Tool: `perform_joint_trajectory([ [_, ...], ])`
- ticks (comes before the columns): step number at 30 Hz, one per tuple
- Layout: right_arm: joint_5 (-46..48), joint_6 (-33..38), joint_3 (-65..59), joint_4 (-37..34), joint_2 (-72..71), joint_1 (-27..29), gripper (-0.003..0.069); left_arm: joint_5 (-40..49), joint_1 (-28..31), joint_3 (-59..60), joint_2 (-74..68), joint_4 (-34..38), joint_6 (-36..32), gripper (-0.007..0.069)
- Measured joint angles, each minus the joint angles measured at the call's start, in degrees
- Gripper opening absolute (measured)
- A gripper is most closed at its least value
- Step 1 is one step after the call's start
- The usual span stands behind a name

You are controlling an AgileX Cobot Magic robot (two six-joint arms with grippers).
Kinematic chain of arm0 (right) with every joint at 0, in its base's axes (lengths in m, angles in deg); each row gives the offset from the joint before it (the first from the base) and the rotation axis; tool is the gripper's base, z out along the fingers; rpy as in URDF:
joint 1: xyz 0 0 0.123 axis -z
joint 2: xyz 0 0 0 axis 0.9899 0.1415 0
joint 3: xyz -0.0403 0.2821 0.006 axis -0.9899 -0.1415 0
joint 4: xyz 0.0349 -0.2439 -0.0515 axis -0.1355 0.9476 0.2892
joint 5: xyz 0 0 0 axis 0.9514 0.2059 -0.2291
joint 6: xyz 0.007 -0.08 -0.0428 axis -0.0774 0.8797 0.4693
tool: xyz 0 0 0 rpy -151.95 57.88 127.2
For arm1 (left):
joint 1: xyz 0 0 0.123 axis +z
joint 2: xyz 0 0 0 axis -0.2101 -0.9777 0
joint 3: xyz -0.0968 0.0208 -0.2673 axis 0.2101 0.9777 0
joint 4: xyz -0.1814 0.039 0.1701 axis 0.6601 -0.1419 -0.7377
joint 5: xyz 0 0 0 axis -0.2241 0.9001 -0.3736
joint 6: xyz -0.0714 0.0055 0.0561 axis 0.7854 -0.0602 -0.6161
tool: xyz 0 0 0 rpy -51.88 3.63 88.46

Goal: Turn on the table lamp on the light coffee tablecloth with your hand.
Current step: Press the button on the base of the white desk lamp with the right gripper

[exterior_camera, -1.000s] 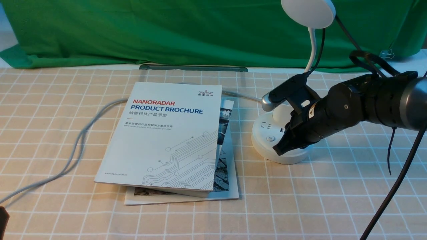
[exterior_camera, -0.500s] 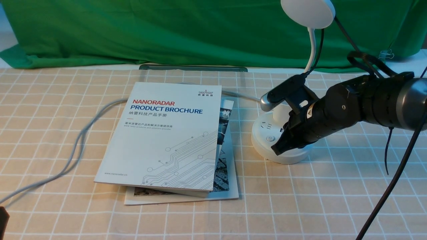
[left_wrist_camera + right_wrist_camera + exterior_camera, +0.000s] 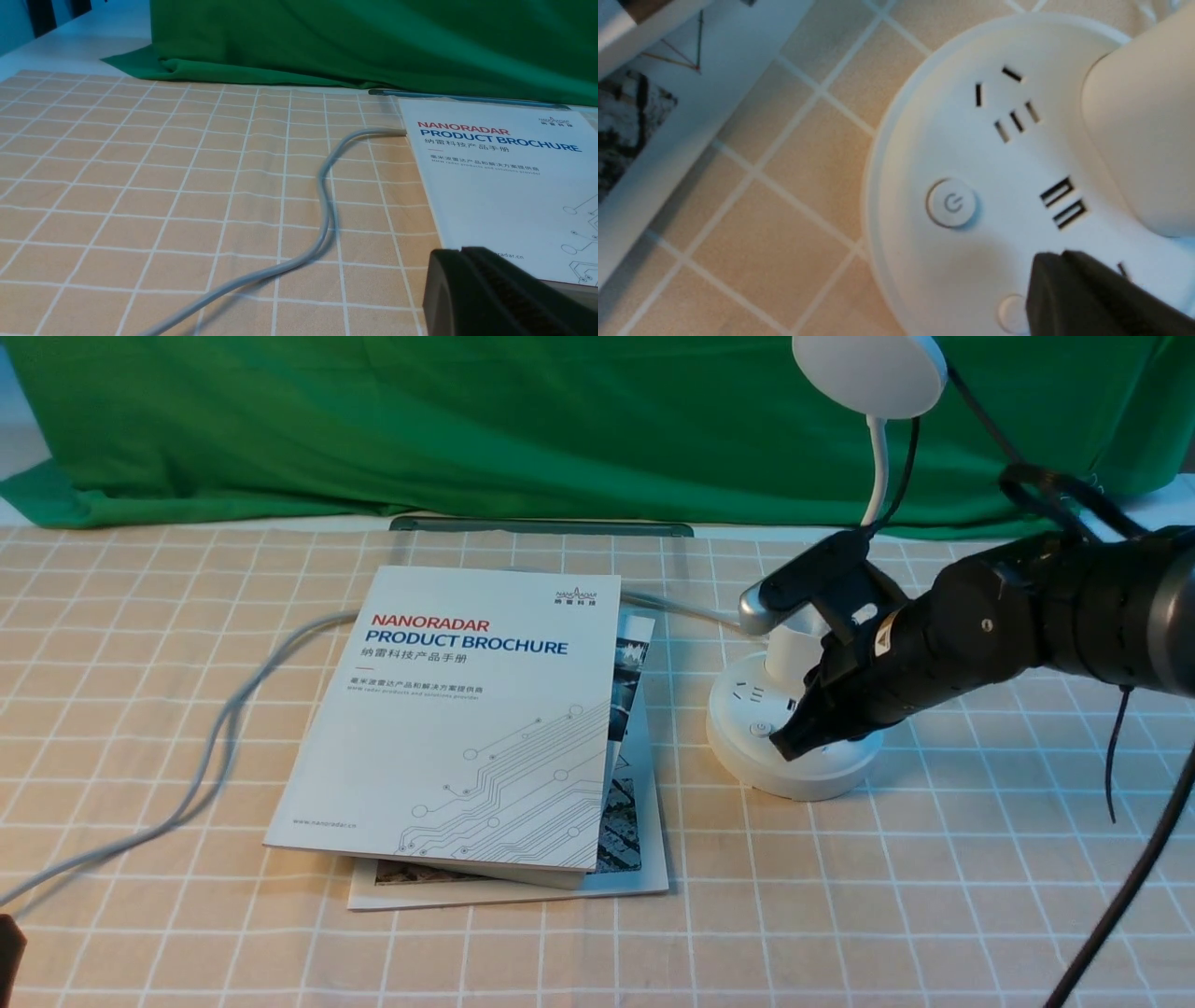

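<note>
We're keeping our fingers (image 3: 1052, 284) closed together; we're wanting a straight, gentle press on the button (image 3: 951, 203).

Right arm: thick matte-black cylindrical segments (image 3: 980, 616) with a silver-grey metal band (image 3: 1174, 616) at the right edge of the frame. Upper right: looped black cables (image 3: 1064, 499). Right of centre: a rounded silver-grey camera housing (image 3: 761, 609) on a black bracket (image 3: 822, 569); a small triangular warning label (image 3: 884, 635); a tapered black gripper (image 3: 786, 747).
</note>
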Motion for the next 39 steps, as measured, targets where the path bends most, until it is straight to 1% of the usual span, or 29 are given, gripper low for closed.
perform_joint_trajectory([
  [4, 0.8, -0.1, 0.0, 0.0, -2.7, 0.0, 0.0029, 0.0, 0.0, 0.0, 0.0, 0.0, 0.0, 0.0021],
  [11, 2.8, -0.1, 0.0, 0.3, 0.2, 0.0, 0.0029, 0.0, 0.0, 0.0, 0.0, 0.0, 0.0, 0.0021],
  [18, 2.5, 0.0, 0.0, 0.3, 2.9, 0.0, 0.0029, 0.0, 0.0, 0.0, 0.0, 0.0, 0.0, 0.0021],
  [29, 2.1, 0.0, 0.0, 0.9, 3.0, 0.0, 0.0029, 0.0, 0.0, 0.0, 0.0, 0.0, 0.0, 0.0021],
  [39, 0.3, -0.8, 0.0, 1.4, 3.5, 1.7, 0.0029, 0.0, 0.0, 0.0, 0.0, 0.0, 0.0, 0.0021],
])
